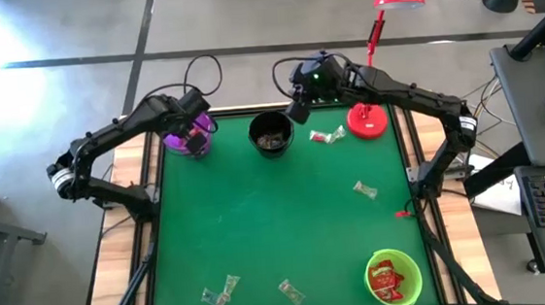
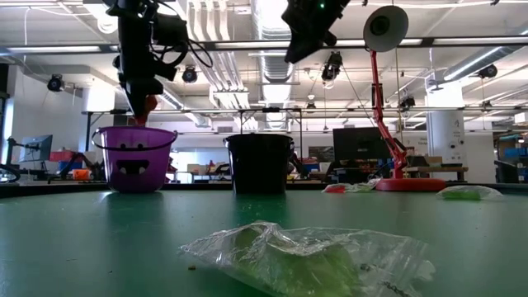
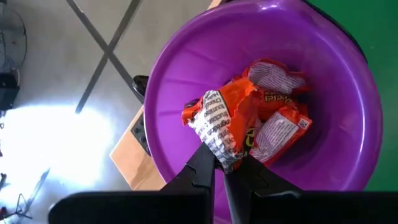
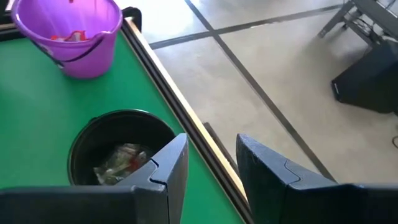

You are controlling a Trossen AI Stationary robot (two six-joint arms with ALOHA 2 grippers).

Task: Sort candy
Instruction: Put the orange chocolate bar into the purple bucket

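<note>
Plenty of bare green tabletop [image 1: 258,222] mid-field; bowls crowd the far edge. Left tool [image 3: 219,167] over purple bowl [image 3: 348,93], pinching orange candy [image 3: 221,121] by one end, long axis running away from fingertips. Right tool [image 4: 211,165] spread, above black bowl [image 4: 84,140] rim, empty.

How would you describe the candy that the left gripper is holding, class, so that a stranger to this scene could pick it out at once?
Find the purple bucket at the green table's far left corner. Directly above its opening, the left gripper is shut on an orange-wrapped candy. Unlike the other orange candies lying loose in the bucket's bottom, this one is pinched between the dark fingers.
</note>
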